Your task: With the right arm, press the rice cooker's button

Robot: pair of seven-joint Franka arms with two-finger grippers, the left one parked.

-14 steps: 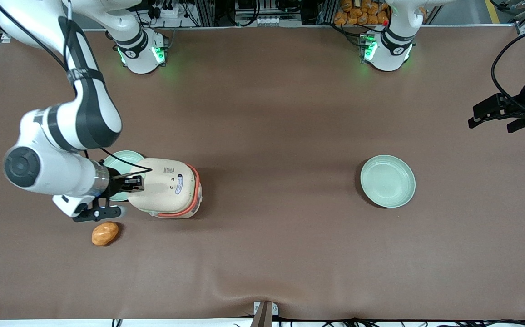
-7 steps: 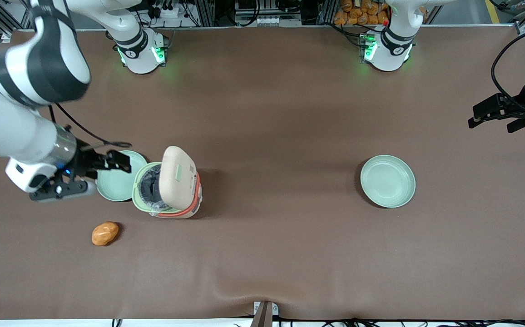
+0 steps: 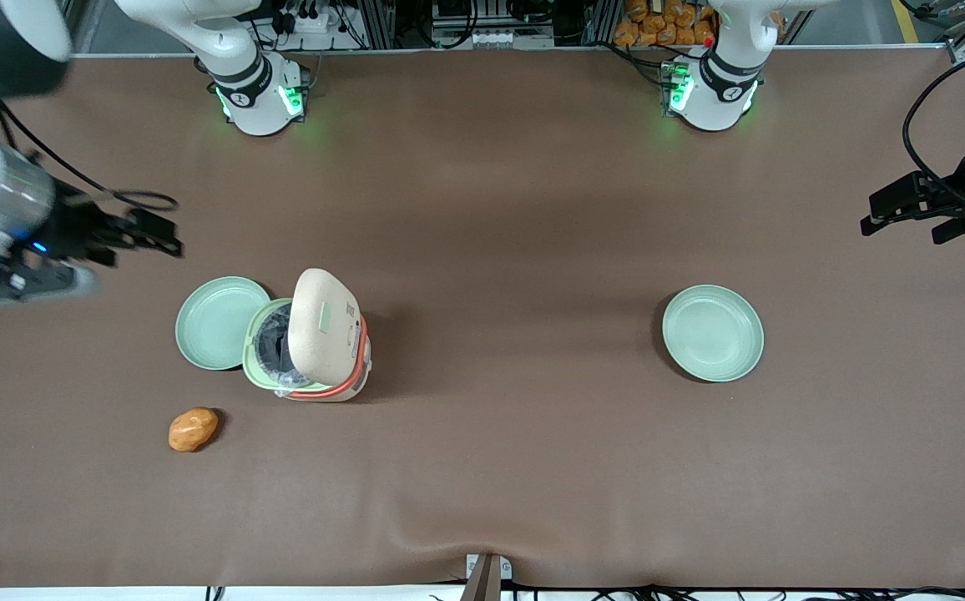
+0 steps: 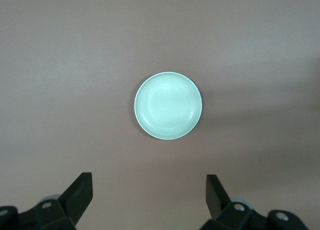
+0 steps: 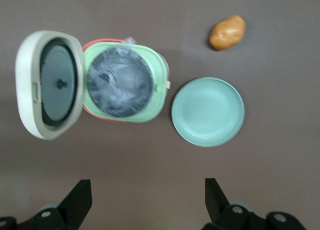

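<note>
The rice cooker [image 3: 315,367] stands with its cream lid [image 3: 324,327] swung up, showing the pale green inner rim and the dark pot [image 5: 120,83]. The button [image 3: 325,318] is a small pale green patch on the raised lid. The right arm's gripper [image 3: 161,235] is open and empty. It is lifted off the cooker, farther from the front camera and toward the working arm's end of the table. In the right wrist view the open gripper [image 5: 147,187] looks down on the open cooker [image 5: 150,64] and its lid [image 5: 25,64].
A pale green plate [image 3: 217,323] touches the cooker on the working arm's side and shows in the right wrist view [image 5: 208,111]. An orange-brown potato-like lump [image 3: 193,429] lies nearer the front camera. Another green plate [image 3: 712,333] lies toward the parked arm's end.
The gripper was at the closed lid's edge; the lid has sprung open and stands up. The gripper has since lifted and drawn away toward the working arm's end.
</note>
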